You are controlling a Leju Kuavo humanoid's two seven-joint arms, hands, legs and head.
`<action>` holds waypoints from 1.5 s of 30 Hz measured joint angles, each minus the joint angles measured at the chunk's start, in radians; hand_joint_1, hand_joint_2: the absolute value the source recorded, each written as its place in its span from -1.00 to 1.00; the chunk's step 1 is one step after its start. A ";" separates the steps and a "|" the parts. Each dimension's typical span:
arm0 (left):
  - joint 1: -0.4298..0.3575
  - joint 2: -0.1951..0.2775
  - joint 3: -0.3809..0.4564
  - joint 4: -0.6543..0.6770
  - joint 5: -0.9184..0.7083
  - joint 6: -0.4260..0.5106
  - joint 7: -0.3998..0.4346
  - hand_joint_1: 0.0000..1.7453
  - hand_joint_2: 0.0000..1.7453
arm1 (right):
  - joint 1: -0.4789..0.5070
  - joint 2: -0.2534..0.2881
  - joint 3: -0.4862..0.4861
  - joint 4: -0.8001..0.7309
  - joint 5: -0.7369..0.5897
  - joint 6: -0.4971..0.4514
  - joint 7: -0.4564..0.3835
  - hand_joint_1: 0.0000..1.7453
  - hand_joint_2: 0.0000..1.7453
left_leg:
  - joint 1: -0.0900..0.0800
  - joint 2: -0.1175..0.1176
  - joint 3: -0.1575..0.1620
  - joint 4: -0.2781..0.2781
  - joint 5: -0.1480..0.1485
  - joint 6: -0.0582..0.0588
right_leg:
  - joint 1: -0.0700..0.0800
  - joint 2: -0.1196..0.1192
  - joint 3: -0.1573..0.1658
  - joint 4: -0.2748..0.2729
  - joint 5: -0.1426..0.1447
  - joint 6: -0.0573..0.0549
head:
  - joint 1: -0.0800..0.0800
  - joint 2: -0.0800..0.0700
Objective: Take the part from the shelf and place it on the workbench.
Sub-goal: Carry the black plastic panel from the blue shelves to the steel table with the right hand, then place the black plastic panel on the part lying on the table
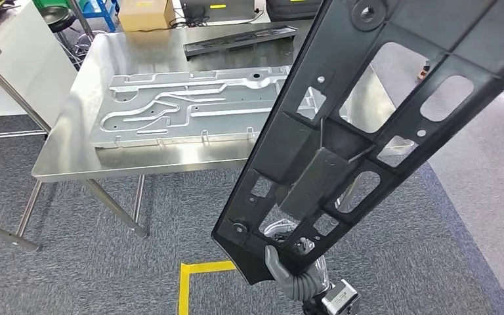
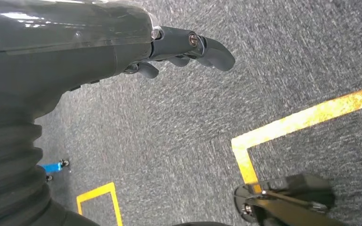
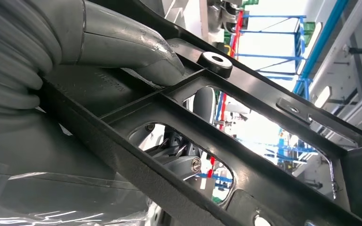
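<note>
The long black part (image 1: 367, 118) is gripped at its low end by the right hand (image 1: 289, 269), held tilted near the steel surface (image 1: 170, 157); the left hand (image 2: 179, 47) hangs spread, nothing in it.

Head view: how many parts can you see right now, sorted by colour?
Black parts: 2, the long black frame gripped by the right hand and a black strip on the workbench.
Silver parts: 1, the stamped metal panel.
Total: 3.
</note>
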 joint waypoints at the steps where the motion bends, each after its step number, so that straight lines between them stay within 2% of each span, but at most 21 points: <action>1: 0.004 0.000 0.000 0.000 0.003 0.000 -0.003 -1.00 1.00 | 0.001 0.000 0.000 0.000 0.001 0.003 0.000 1.00 1.00 | 0.000 0.000 -0.009 -0.012 0.020 0.002 | 0.002 0.002 0.009 0.000 -0.007 0.000 | 0.000 0.000; 4: 0.013 0.004 0.002 0.000 0.009 0.001 -0.006 -1.00 1.00 | 0.002 0.004 0.001 0.001 0.005 0.011 0.001 1.00 1.00 | -0.008 0.002 0.039 -0.196 0.146 0.022 | 0.007 0.004 0.042 -0.001 -0.031 0.005 | 0.000 0.000; 6: 0.016 0.007 0.002 0.000 0.014 0.000 -0.004 -1.00 1.00 | 0.002 0.008 0.002 0.001 0.007 0.013 0.002 1.00 1.00 | -0.017 0.003 0.059 -0.271 0.169 0.033 | 0.007 0.003 0.052 -0.003 -0.042 0.015 | 0.000 0.000; 10: 0.023 0.008 0.003 0.000 0.019 -0.002 0.000 -1.00 1.00 | 0.000 0.012 0.005 0.000 0.011 0.016 0.003 1.00 1.00 | -0.013 0.000 0.092 -0.301 0.172 0.051 | 0.007 0.003 0.055 0.033 -0.045 0.038 | 0.000 0.000; 12: 0.022 0.008 0.003 0.000 0.021 -0.002 0.001 -1.00 1.00 | -0.005 0.013 0.006 -0.001 0.015 0.022 0.006 1.00 1.00 | -0.010 0.000 0.112 -0.310 0.168 0.057 | 0.005 0.003 0.007 0.119 -0.082 0.044 | 0.000 0.000; 14: 0.020 0.008 0.003 0.000 0.023 -0.002 0.001 -1.00 1.00 | -0.009 0.013 0.006 -0.002 0.018 0.027 0.010 1.00 1.00 | -0.009 -0.001 0.121 -0.311 0.158 0.060 | 0.001 0.003 -0.077 0.232 -0.128 0.052 | 0.000 0.000; 15: 0.020 0.008 0.003 0.000 0.024 -0.002 0.001 -1.00 1.00 | -0.010 0.013 0.006 -0.002 0.020 0.028 0.012 1.00 1.00 | -0.009 -0.002 0.128 -0.310 0.151 0.059 | -0.001 0.003 -0.109 0.262 -0.135 0.056 | 0.000 0.000; 17: 0.021 0.008 0.004 0.000 0.025 -0.002 0.001 -1.00 1.00 | -0.011 0.013 0.006 -0.002 0.021 0.029 0.015 1.00 1.00 | -0.008 -0.004 0.148 -0.310 0.135 0.054 | -0.005 0.001 -0.123 0.221 -0.087 0.062 | 0.000 0.000; 19: 0.022 0.008 0.005 0.000 0.026 -0.002 0.000 -1.00 1.00 | -0.013 0.013 0.006 -0.001 0.021 0.030 0.015 1.00 1.00 | -0.007 -0.005 0.172 -0.310 0.116 0.046 | -0.006 -0.001 -0.090 0.097 0.006 0.057 | 0.000 0.000; 20: 0.021 0.008 0.006 0.000 0.027 -0.002 0.000 -1.00 1.00 | -0.016 0.013 0.006 0.000 0.021 0.031 0.015 1.00 1.00 | -0.007 -0.006 0.180 -0.310 0.107 0.041 | -0.003 -0.002 -0.077 0.049 0.032 0.050 | 0.000 0.000; 21: 0.020 0.008 0.007 0.000 0.027 -0.001 -0.001 -1.00 1.00 | -0.017 0.013 0.006 0.001 0.021 0.032 0.015 1.00 1.00 | -0.008 -0.006 0.183 -0.311 0.099 0.035 | -0.001 -0.002 -0.071 0.023 0.046 0.043 | 0.000 0.000; 24: 0.017 0.008 0.010 0.000 0.031 -0.001 -0.001 -1.00 1.00 | -0.022 0.017 0.007 0.004 0.021 0.034 0.016 1.00 1.00 | -0.008 -0.004 0.193 -0.303 0.091 0.016 | 0.002 0.000 -0.060 0.010 0.042 0.020 | 0.001 0.000; 26: 0.015 0.009 0.011 0.000 0.035 0.000 -0.001 -1.00 1.00 | -0.026 0.022 0.008 0.006 0.021 0.035 0.016 1.00 1.00 | -0.006 -0.003 0.170 -0.247 0.081 0.007 | -0.001 0.000 -0.043 0.005 0.034 0.006 | 0.001 0.000; 29: 0.014 0.009 0.019 0.000 0.040 0.000 0.000 -1.00 1.00 | -0.035 0.028 0.009 0.011 0.021 0.041 0.014 1.00 1.00 | -0.003 -0.003 0.048 -0.060 0.018 -0.005 | -0.002 -0.001 -0.020 0.003 0.014 -0.003 | 0.001 0.000; 31: 0.017 0.009 0.025 0.000 0.041 0.000 0.000 -1.00 1.00 | -0.038 0.028 0.010 0.017 0.024 0.048 0.010 1.00 1.00 | -0.002 -0.002 -0.007 -0.012 -0.002 -0.008 | -0.001 0.002 -0.001 0.003 -0.002 -0.003 | 0.001 0.000; 32: 0.019 0.009 0.026 0.000 0.041 0.000 0.000 -1.00 1.00 | -0.040 0.028 0.011 0.020 0.029 0.051 0.008 1.00 1.00 | -0.002 -0.002 -0.013 -0.037 0.017 -0.006 | -0.001 0.003 0.011 0.003 -0.011 -0.002 | 0.001 0.000; 35: 0.021 0.010 0.028 0.000 0.039 -0.001 -0.001 -1.00 1.00 | -0.062 0.027 0.018 0.023 0.071 0.042 -0.002 1.00 1.00 | -0.006 0.000 0.016 -0.211 0.157 0.010 | 0.000 0.005 0.048 0.004 -0.039 0.006 | 0.001 0.000; 36: 0.021 0.010 0.027 0.000 0.037 -0.001 -0.001 -1.00 1.00 | -0.078 0.025 0.020 0.022 0.097 0.033 -0.003 1.00 1.00 | -0.009 0.001 0.023 -0.249 0.183 0.017 | 0.001 0.006 0.053 0.003 -0.047 0.011 | 0.001 0.000; 41: 0.018 0.010 0.025 0.000 0.012 -0.009 -0.018 -1.00 1.00 | -0.229 0.002 0.010 -0.010 0.270 -0.033 0.045 1.00 1.00 | -0.009 0.002 0.053 -0.288 0.197 0.049 | 0.003 0.007 0.059 0.036 -0.061 0.042 | 0.001 0.000; 43: 0.007 0.010 0.024 0.000 0.003 -0.026 -0.039 -1.00 1.00 | -0.338 -0.018 -0.005 -0.010 0.366 -0.076 0.094 1.00 1.00 | -0.009 0.003 0.063 -0.294 0.195 0.057 | 0.001 0.004 0.007 0.125 -0.102 0.050 | 0.001 0.000; 45: -0.006 0.011 0.019 0.000 -0.004 -0.042 -0.065 -1.00 1.00 | -0.469 -0.039 -0.013 0.018 0.547 -0.154 0.182 1.00 1.00 | -0.011 0.003 0.065 -0.294 0.191 0.061 | -0.002 0.003 -0.078 0.240 -0.148 0.055 | 0.001 0.000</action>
